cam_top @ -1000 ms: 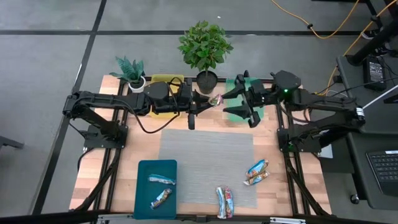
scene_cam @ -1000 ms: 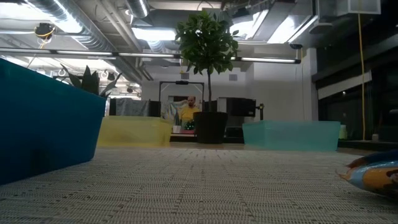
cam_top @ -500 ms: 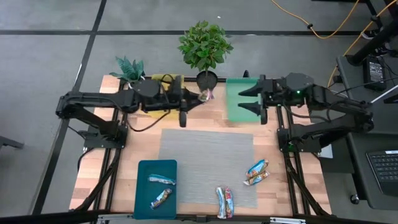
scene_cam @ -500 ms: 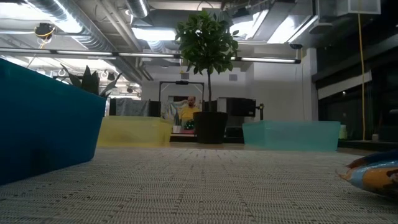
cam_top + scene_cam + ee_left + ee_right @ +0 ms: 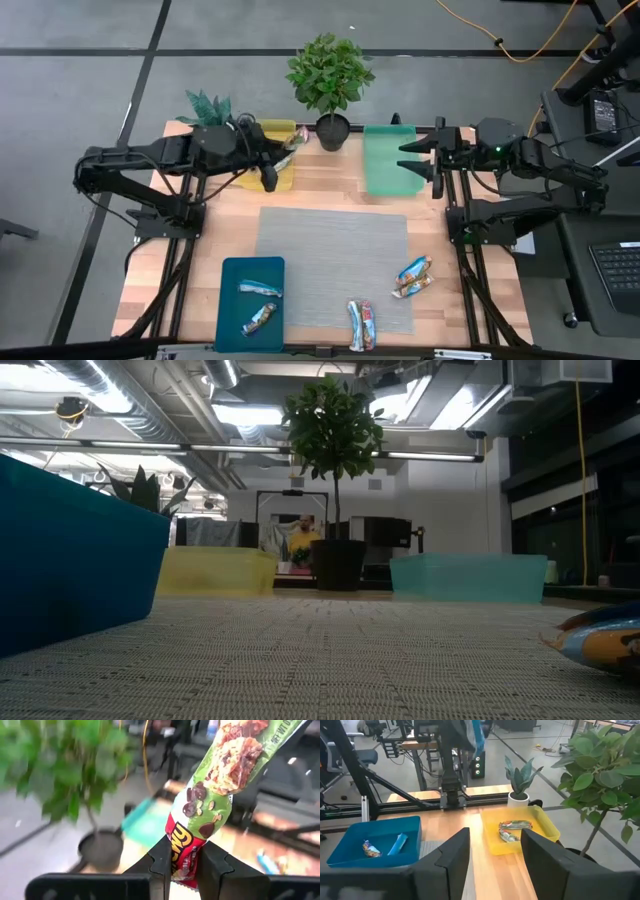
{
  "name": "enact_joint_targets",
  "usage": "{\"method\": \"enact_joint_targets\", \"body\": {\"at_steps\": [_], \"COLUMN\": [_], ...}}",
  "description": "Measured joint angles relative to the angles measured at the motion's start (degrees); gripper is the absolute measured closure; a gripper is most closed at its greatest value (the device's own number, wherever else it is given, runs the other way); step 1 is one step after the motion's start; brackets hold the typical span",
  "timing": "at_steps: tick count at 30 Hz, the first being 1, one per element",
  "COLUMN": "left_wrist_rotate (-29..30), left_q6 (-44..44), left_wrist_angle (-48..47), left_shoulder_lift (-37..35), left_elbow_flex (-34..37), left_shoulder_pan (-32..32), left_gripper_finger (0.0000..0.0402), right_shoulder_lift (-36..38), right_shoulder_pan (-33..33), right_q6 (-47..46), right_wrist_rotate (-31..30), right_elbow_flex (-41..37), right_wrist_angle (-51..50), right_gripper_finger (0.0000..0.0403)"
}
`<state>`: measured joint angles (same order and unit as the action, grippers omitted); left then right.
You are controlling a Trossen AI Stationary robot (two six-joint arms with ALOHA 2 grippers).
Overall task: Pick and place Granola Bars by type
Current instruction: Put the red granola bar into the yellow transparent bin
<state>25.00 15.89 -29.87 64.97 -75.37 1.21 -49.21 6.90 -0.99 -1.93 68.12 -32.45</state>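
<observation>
My left gripper (image 5: 278, 160) hangs over the yellow tray (image 5: 272, 128) at the far left, shut on a granola bar (image 5: 216, 775) in a green wrapper with a red end. My right gripper (image 5: 417, 160) stands open and empty above the right edge of the green tray (image 5: 385, 165); the right wrist view shows nothing between its fingers (image 5: 492, 855). Two bars (image 5: 413, 275) lie on the table at the right, two (image 5: 362, 325) at the mat's front edge, and two (image 5: 258, 303) in the blue tray. The yellow tray holds bars (image 5: 514, 830). My left gripper pinches the bar's red end (image 5: 182, 862) between its two fingers. The fingers reach nearly level toward the table's right, and the bar runs on beyond them in line with them. The bar is lifted clear, its free end above the yellow tray's right side.
A tall potted plant (image 5: 330, 80) stands at the far edge between the yellow and green trays, a small one (image 5: 208, 108) at the far left. A grey mat (image 5: 333, 265) covers the middle. The blue tray (image 5: 250, 305) sits at the front left.
My left gripper has drawn back toward the table's left with the bar, from beside the plant pot to over the yellow tray, tipping up toward level. My right gripper has pulled back toward the right edge, off the green tray's middle, also tipping up; its fingers stand a little closer.
</observation>
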Motion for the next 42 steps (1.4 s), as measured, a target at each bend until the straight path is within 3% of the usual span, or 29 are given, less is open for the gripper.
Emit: {"method": "enact_joint_targets", "body": {"at_steps": [5,10,18,23,34,42], "left_wrist_rotate": [2.6,3.2,-6.8,-7.9,-10.2,-9.8], "left_q6": [8.3,11.9,10.0,9.9,12.0,9.2], "left_wrist_angle": [-11.7,-18.4,-19.1,-19.1,-15.2,-13.5], "left_shoulder_lift": [0.0,0.0,0.1,0.8,6.8,15.9], "left_elbow_flex": [0.0,-1.4,-2.5,1.3,16.8,18.6], "left_shoulder_pan": [2.0,10.6,25.2,26.4,29.4,30.2], "left_gripper_finger": [0.0348,0.0348,0.0348,0.0348,0.0348,0.0348], "right_shoulder_lift": [-0.1,-0.1,-0.1,-0.1,-0.1,-0.1], "right_shoulder_pan": [0.0,0.0,0.0,0.0,0.0,0.0], "right_q6": [0.5,1.6,2.7,1.5,1.4,1.4], "right_wrist_rotate": [0.0,0.0,0.0,0.0,0.0,0.1], "right_elbow_flex": [0.0,0.0,0.0,0.0,0.0,0.0], "right_wrist_angle": [0.0,0.0,0.0,0.0,-3.1,-4.0], "right_gripper_finger": [0.0227,0.0227,0.0227,0.0227,0.0227,0.0227]}}
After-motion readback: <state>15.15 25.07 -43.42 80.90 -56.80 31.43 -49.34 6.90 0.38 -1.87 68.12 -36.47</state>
